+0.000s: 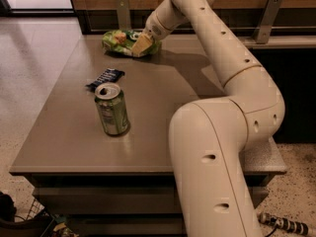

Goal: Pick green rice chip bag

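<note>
From my screen I see the arm [232, 68] stretched across to the far end of the tabletop [163, 107], with the claw [141, 44] down at the green rice chip bag [117, 39]. The claw's pale yellow tip lies against the right end of the bag and touches it. I cannot tell whether the claw is apart, together or clamped on the bag, because the wrist and the crumpled foil hide that part.

The bag is being raised at the back edge of the tabletop, left of the middle, its dark logo patch showing just beside the claw. Well apart from it, nearer to me on the left half, a green drink can [112, 109] stands upright with its opened top showing. A small dark blue wrapper [105, 78] lies flat just behind the can, between can and bag but much closer to the can. The arm's big elbow section fills the lower right of my view.
</note>
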Tool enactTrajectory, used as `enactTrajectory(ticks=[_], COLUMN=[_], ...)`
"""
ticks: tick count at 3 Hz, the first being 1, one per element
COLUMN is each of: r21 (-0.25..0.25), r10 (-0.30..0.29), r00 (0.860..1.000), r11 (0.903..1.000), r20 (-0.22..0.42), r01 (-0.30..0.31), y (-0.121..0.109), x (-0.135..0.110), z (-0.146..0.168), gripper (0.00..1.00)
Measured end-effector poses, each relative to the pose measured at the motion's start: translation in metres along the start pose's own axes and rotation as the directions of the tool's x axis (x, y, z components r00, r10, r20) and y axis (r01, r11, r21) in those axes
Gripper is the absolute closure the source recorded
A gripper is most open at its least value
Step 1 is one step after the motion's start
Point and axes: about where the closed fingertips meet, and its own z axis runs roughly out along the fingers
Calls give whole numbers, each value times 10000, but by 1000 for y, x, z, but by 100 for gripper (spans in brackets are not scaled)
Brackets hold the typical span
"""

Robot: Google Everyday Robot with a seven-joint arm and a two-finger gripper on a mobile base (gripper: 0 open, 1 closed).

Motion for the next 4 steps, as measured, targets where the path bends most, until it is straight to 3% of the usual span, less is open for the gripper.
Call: enactTrajectory(ticks=[2,4], r21=[705,1487], r10=[-879,-1490], r00=[9881,9749], r11=[9943,9810], r20=[1259,1655], r01=[794,1247], y=[5,28], x=[-23,-35], z=[-85,-160], gripper=[100,100])
